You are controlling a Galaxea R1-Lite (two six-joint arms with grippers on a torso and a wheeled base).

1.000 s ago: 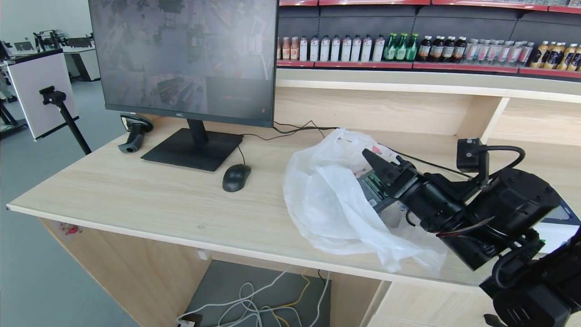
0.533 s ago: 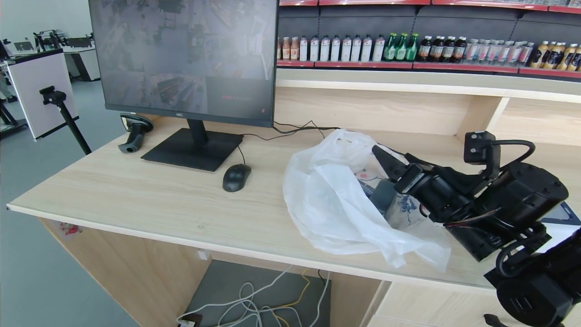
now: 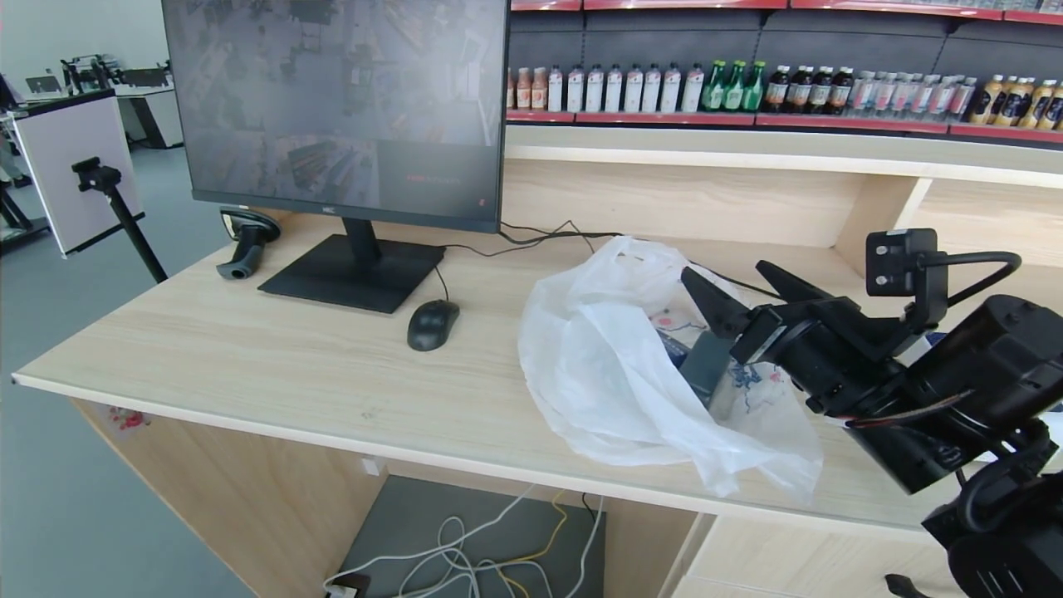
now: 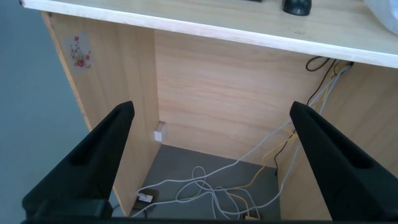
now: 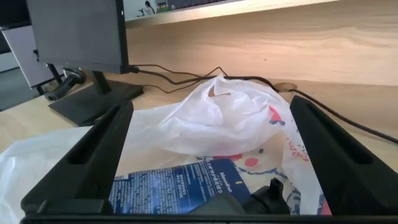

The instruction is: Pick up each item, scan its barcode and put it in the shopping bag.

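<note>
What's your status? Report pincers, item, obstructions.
Right pincer open, empty, at the shopping bag mouth. Left pincer open, low, facing under the counter. Blue packet lying in the bag. Mouse left of bag, apart.

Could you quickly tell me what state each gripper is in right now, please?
Left gripper: open, holding nothing.
Right gripper: open, holding nothing, fingers spread over the shopping bag.

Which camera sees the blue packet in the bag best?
The right wrist view: the blue packet lies close up in the open shopping bag, its face plain. The head view catches a dark sliver between bag folds and the right gripper. The left wrist view faces cables under the counter.
</note>
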